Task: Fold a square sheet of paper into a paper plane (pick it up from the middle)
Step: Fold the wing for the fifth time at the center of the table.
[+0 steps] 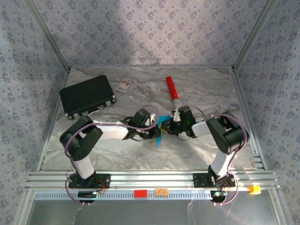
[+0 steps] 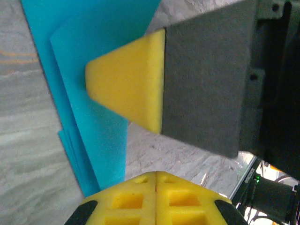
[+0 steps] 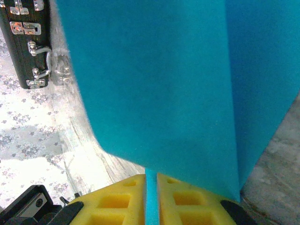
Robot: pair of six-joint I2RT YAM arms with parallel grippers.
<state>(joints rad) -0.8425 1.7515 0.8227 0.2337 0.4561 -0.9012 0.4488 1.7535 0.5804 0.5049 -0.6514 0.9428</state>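
Left gripper [image 2: 156, 180]: nearest the lens in the left wrist view. Its yellow foam fingers are pressed together with no gap. No blue shows in the seam, so I cannot tell whether any paper is pinched there.
Right gripper [image 3: 151, 183]: yellow fingers nearly together, with a thin blue strip clamped between them. It is holding the paper.
Blue paper [image 3: 154, 79]: bright cyan, plain and already folded into overlapping layers. It is held up off the table [image 1: 117, 150], standing on edge between the two grippers near the middle of the workspace. In the left wrist view it runs down beside the left fingers, and one of the right gripper's fingers lies against its face.
Handling: judged very light, thin and floppy. It will likely sag or twist if held at one corner, crease wherever it is squeezed, and tear if the arms pull apart.
Where to grip: probably best along a folded edge, where the stacked layers are stiffest, rather than on a single loose flap.
Black case [image 1: 87, 96]: the one container in sight, at the far left of the table. It is closed, with metal latches and a handle on its side, and its contents are hidden.
Nearby items: a small white card [image 1: 123, 85] just right of the case, and a red cylinder [image 1: 172, 90] lying farther right. Both sit apart from the paper.
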